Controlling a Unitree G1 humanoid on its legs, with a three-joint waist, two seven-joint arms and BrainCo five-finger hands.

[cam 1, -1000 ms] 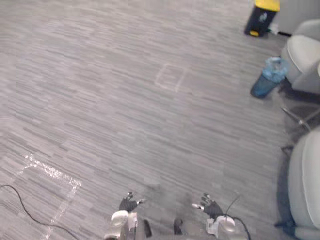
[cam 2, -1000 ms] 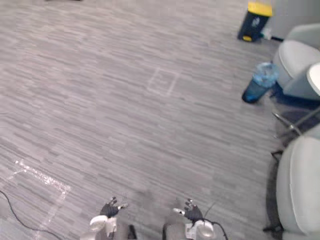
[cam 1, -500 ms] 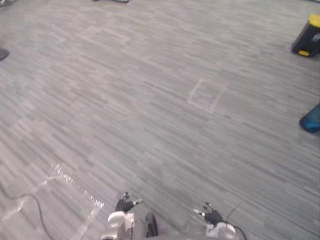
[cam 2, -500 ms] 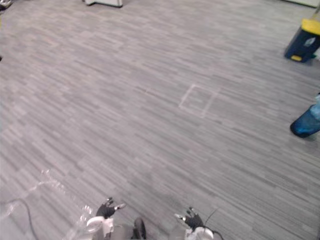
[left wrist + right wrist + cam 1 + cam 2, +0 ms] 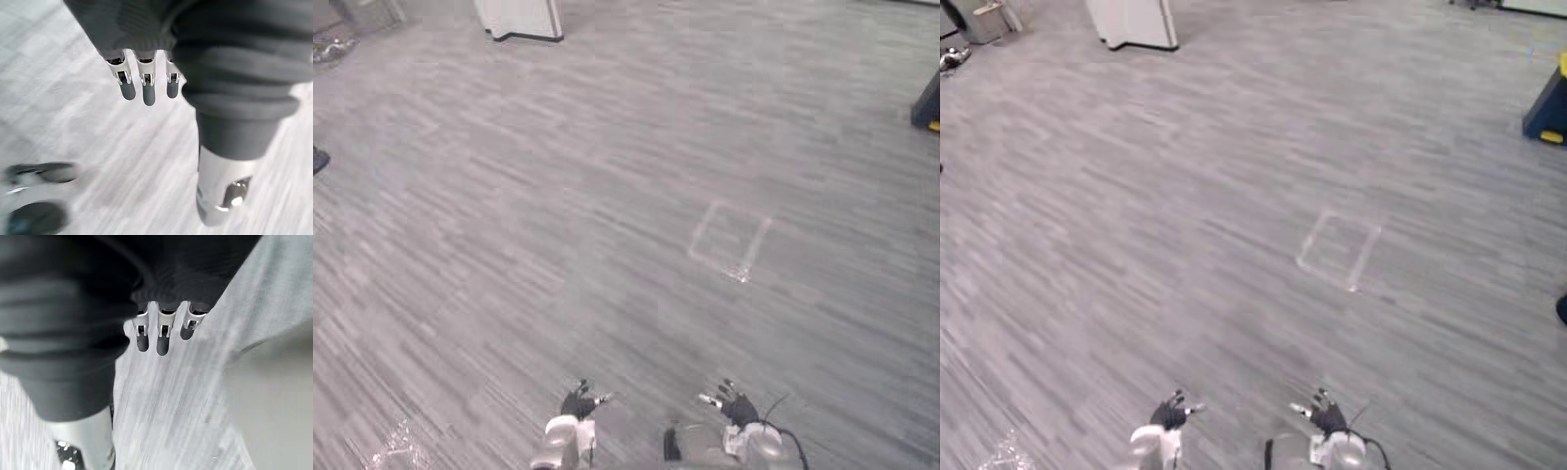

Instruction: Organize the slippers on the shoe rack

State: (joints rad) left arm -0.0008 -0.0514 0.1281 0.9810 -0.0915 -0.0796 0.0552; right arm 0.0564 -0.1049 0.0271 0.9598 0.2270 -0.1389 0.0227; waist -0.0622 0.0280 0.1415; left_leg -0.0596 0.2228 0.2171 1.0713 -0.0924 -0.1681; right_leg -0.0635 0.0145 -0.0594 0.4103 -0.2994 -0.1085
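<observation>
My left hand (image 5: 579,403) and my right hand (image 5: 736,406) hang low at the bottom edge of the eye views, over bare grey plank floor. Both are open, with relaxed fingers and nothing in them. In the left wrist view, straight dark-tipped fingers (image 5: 146,88) point down at the floor. The right wrist view shows the same of its fingers (image 5: 161,335).
A white panel-like piece of furniture (image 5: 521,18) stands on the floor at the far upper left. A taped square outline (image 5: 729,240) marks the floor ahead, right of centre. A dark and yellow object (image 5: 1549,108) sits at the right edge, and a small dark item (image 5: 317,159) at the left edge.
The camera has swung left: the taped square has slid right and down, the chairs and blue container have left the picture, and the white furniture has come in. Both hands stay low and open.
</observation>
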